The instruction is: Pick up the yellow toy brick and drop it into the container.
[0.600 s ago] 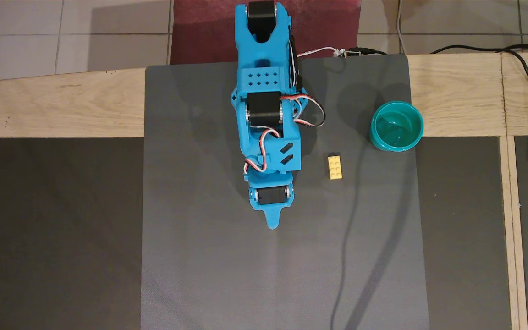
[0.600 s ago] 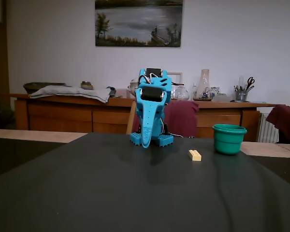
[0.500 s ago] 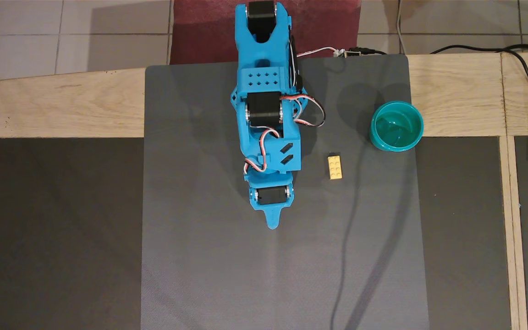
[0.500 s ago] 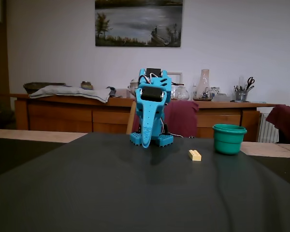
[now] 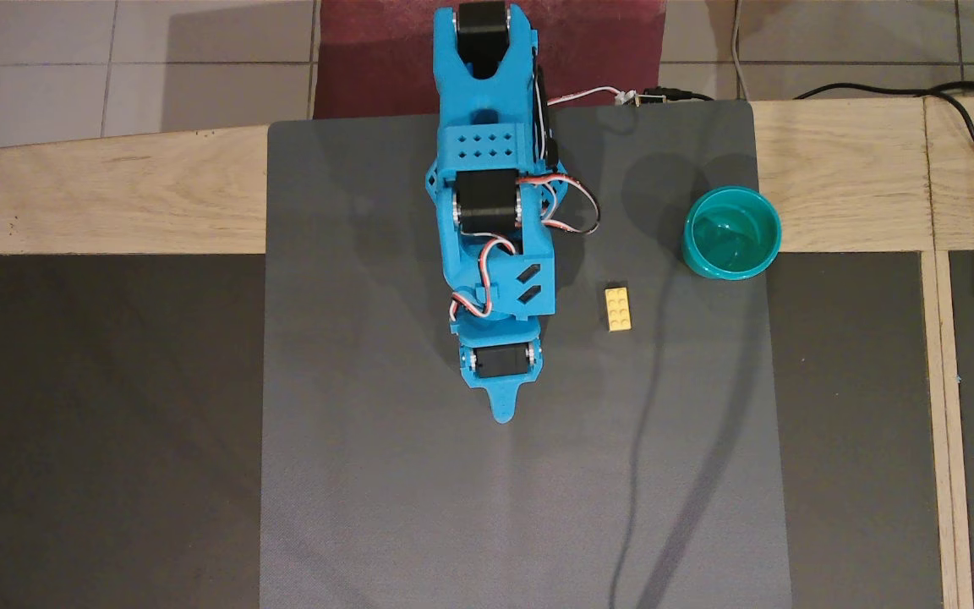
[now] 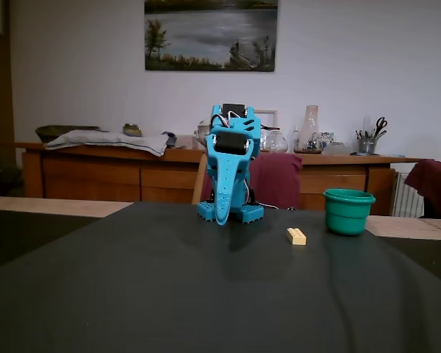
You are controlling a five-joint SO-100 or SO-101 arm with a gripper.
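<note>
Nothing moved; yellow toy brick (image 5: 619,308) lengthwise toward camera.

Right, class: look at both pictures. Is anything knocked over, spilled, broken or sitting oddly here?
Nothing stands out. The small yellow studded plastic brick lies flat, studs up, on the grey mat. The round teal plastic cup stands upright and empty, straddling the mat's edge. The blue arm's tool touches neither.

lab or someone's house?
Most likely a home, a dining or living room. The fixed view shows a wooden sideboard with vases and a cloth on top, a landscape painting on the wall, and a radiator.
</note>
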